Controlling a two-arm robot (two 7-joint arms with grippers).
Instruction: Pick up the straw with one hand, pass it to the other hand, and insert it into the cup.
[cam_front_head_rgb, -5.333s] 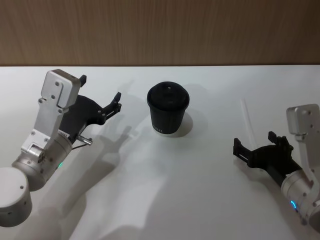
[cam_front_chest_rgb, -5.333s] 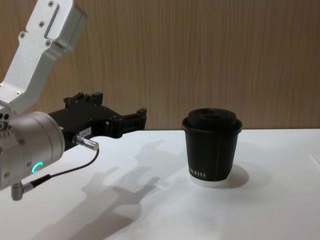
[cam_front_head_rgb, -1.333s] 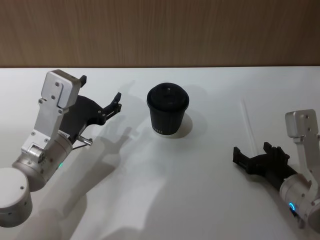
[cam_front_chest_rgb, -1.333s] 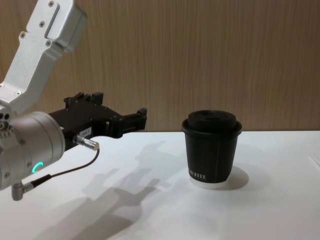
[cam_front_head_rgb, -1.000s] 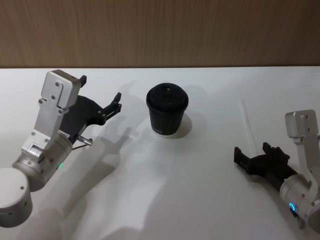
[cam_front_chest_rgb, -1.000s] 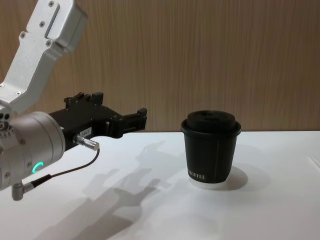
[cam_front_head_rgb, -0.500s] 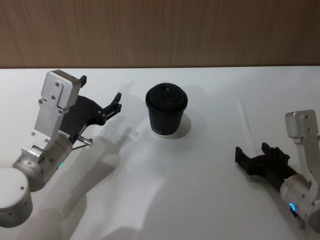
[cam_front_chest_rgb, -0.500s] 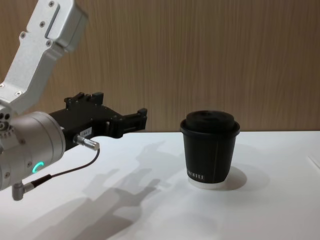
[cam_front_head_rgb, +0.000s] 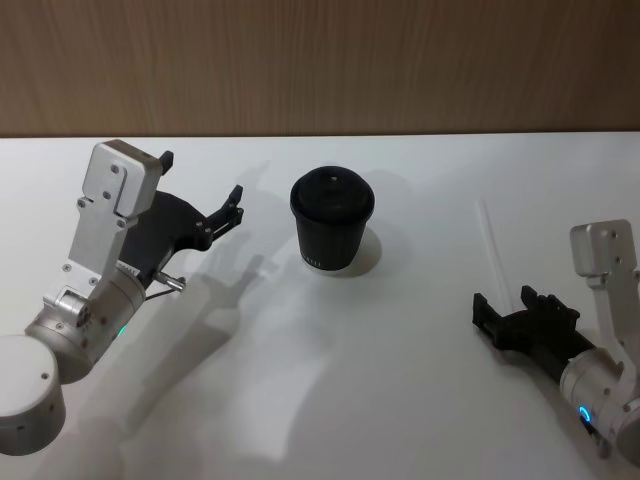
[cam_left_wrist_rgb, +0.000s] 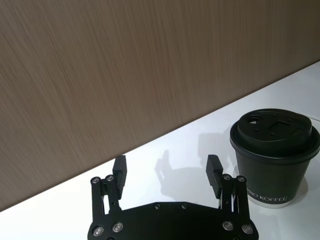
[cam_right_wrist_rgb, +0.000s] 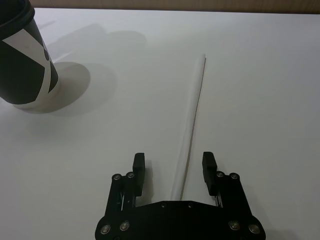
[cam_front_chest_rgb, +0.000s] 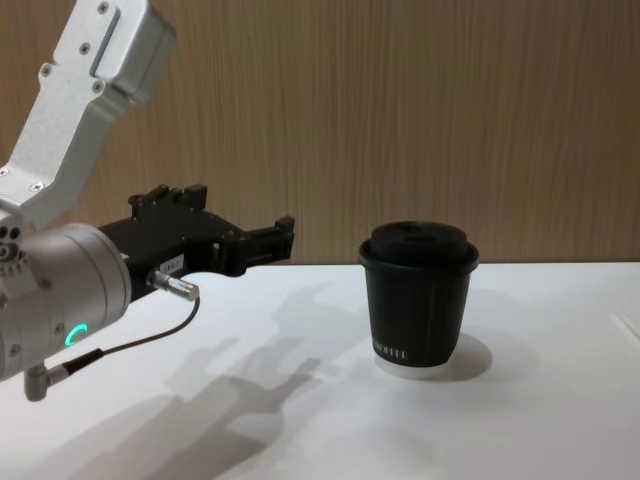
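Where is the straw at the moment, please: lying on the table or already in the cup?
Lying flat on the table, outside the cup: the straw runs between the open fingers of the right end effector.

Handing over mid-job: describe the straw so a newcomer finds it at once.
On the white table, the left gripper hovers left of the black lidded cup; look to the cup's right. The straw lies flat there, its near end between the open fingers of the right gripper. It is the only thin, straight white stick, pale against the tabletop.

The straw (cam_front_head_rgb: 493, 246) lies well right of the cup (cam_front_head_rgb: 332, 224).
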